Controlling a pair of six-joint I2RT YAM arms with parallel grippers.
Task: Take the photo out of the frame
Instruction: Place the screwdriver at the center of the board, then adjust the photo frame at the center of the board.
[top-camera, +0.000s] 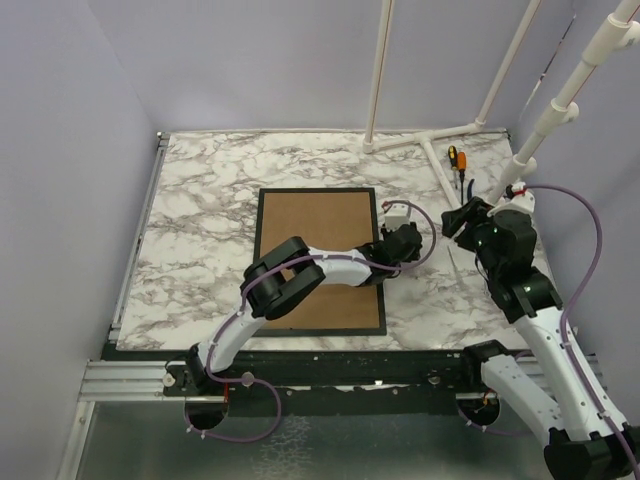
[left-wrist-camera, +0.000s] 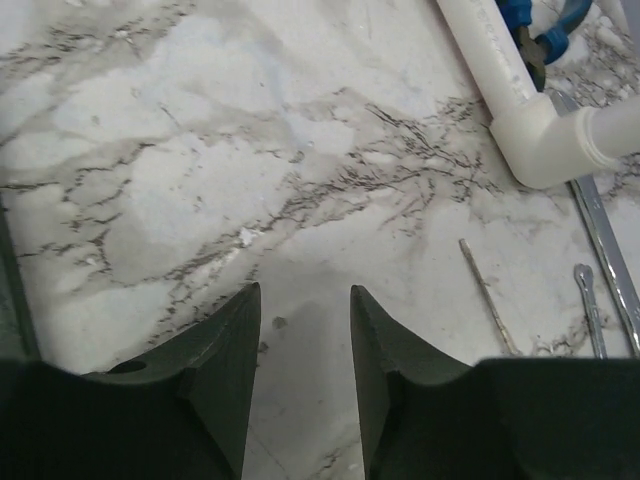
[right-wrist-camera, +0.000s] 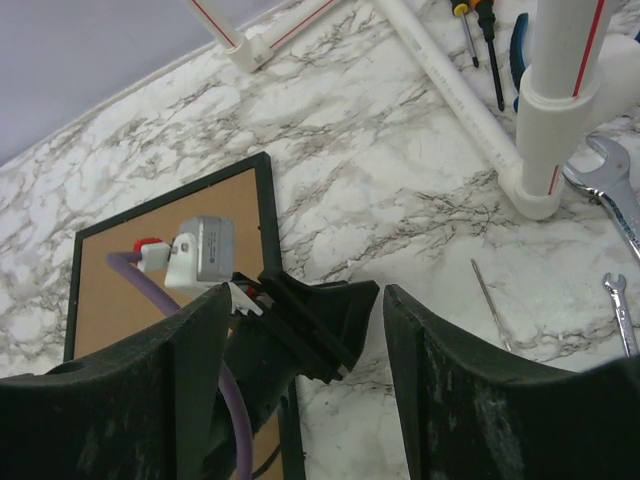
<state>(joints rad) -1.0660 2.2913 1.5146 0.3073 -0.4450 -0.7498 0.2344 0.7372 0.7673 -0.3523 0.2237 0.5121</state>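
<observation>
The frame (top-camera: 312, 215) lies face down in the middle of the marble table, its brown back up inside a thin black border (right-wrist-camera: 265, 205). The photo is hidden. My left arm reaches across the frame to its right edge. There my left gripper (top-camera: 418, 243) sits just off the border, low over bare marble. In the left wrist view it (left-wrist-camera: 305, 292) is open, with nothing between the fingers. My right gripper (top-camera: 458, 222) hovers a little further right, open and empty. Seen from its own wrist (right-wrist-camera: 305, 292), it faces the left gripper (right-wrist-camera: 350, 305).
A white pipe stand (top-camera: 432, 140) crosses the far right of the table, its elbow (left-wrist-camera: 535, 140) close to my left gripper. Screwdrivers (right-wrist-camera: 482, 40), a wrench (right-wrist-camera: 610, 190), a small spanner (right-wrist-camera: 620, 310) and a thin rod (left-wrist-camera: 487, 295) lie at the right.
</observation>
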